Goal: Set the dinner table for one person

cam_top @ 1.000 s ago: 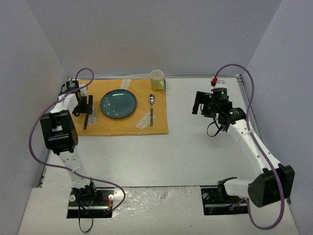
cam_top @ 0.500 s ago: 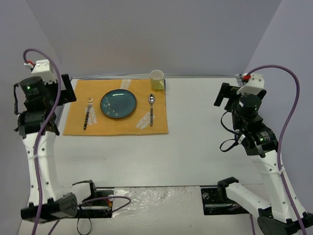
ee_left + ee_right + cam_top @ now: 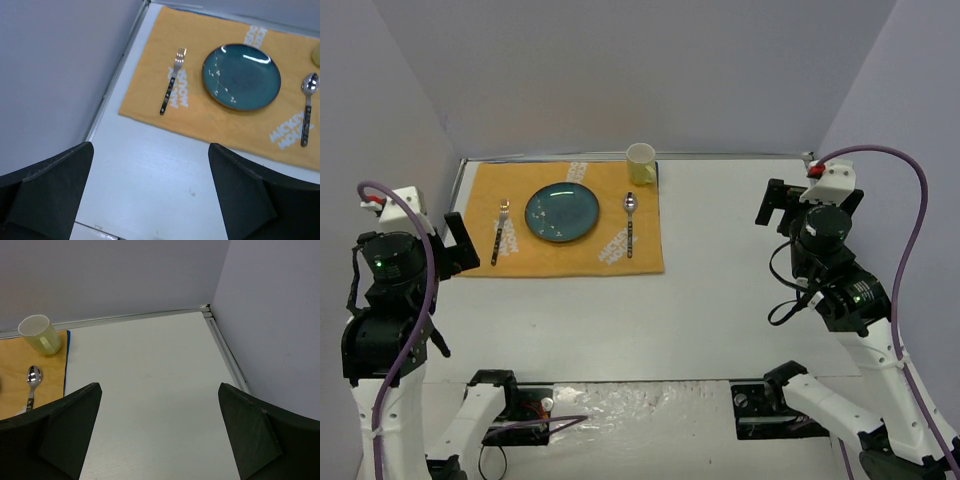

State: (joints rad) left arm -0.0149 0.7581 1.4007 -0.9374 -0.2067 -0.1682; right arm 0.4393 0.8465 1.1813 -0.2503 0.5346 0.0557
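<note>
my left gripper [image 3: 150, 147] is wide open and holds nothing. my right gripper [image 3: 159, 386] is wide open too, with nothing in it. both hang up high, one near each side of the dinner table [image 3: 720, 300]. i think that is a good spot for them, out of the way, so i can see the whole setting.

right under both grippers there is only the white table top. a little ahead of the left gripper lies the orange mat [image 3: 145, 102]. i guess it is there to mark one person's place.

on the mat, the fork [image 3: 171, 87] is almost straight ahead of the left gripper. the blue plate [image 3: 241, 76] sits to the right of it, close but not touching. the spoon [image 3: 306, 112] lies on the plate's other side. both handles point back toward the grippers, so a person sitting there could grab them easily.

farthest away is the pale cup [image 3: 39, 334], ahead and left of the right gripper, just past the spoon's bowl. it stands upright by the mat's far corner.

to me the place looks all set.
</note>
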